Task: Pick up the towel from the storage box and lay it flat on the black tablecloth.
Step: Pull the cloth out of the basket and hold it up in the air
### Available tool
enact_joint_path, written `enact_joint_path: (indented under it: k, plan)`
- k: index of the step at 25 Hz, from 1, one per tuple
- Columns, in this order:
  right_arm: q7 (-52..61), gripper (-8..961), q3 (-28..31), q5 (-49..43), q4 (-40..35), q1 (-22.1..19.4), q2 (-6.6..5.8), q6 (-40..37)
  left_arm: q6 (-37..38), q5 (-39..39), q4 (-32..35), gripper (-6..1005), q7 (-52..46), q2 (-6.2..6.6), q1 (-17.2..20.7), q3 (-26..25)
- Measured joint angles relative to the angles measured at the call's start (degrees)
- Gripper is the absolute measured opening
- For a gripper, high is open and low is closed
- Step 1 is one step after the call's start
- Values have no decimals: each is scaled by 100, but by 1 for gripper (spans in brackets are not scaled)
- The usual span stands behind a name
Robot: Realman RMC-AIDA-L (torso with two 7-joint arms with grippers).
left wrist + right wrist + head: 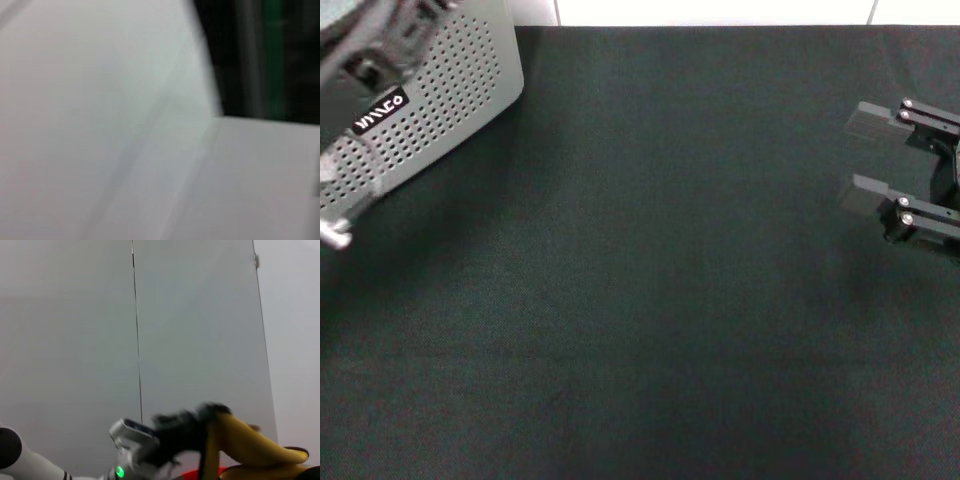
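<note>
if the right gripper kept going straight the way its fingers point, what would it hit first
Probably nothing nearby. The right gripper, open at the table's right side, points left across the black tablecloth, which looks bare along that line. The storage box sits farther back at the far left, roughly in line with that path; height is unclear.

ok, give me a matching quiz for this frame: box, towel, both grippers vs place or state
1 storage box
2 towel
3 left gripper
4 right gripper

A open, over the black tablecloth, robot's right
B yellow, next to the left gripper
C grey, perforated, far left
D up at the storage box

Pairs: 1-C, 2-B, 3-D, 4-A
</note>
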Motion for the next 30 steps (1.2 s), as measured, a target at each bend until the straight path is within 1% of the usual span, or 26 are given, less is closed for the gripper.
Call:
enact_joint_path:
  k: [2,5,8,11,14,18,24,27,30]
  plan:
    - [-20,632,0,1,-1,1,0,10,585,-48,351,10,-427,54,53,-13]
    - [-38,632,0,3,-3,11,1,32,1072,-169,894,10,-1267,147,77,43]
    - [-118,632,0,3,-3,19,7,70,1115,-256,1425,10,-1919,245,113,215]
    - [-158,632,0,3,-3,26,10,139,1116,-510,1759,10,-2203,336,120,478]
    - [-161,632,0,3,-3,37,16,189,1117,-856,1921,11,-2377,412,82,635]
    - [-188,632,-18,3,-3,58,27,194,1119,-1107,2101,11,-2534,438,-10,662]
    - [-376,632,-59,3,42,123,38,195,1117,-1048,2131,11,-2650,472,-167,851]
    - [-567,632,-33,3,263,244,45,195,1114,-1000,2149,11,-2730,489,-188,869]
    - [-747,632,-18,7,504,390,45,252,1112,-867,2120,11,-2843,536,-275,873]
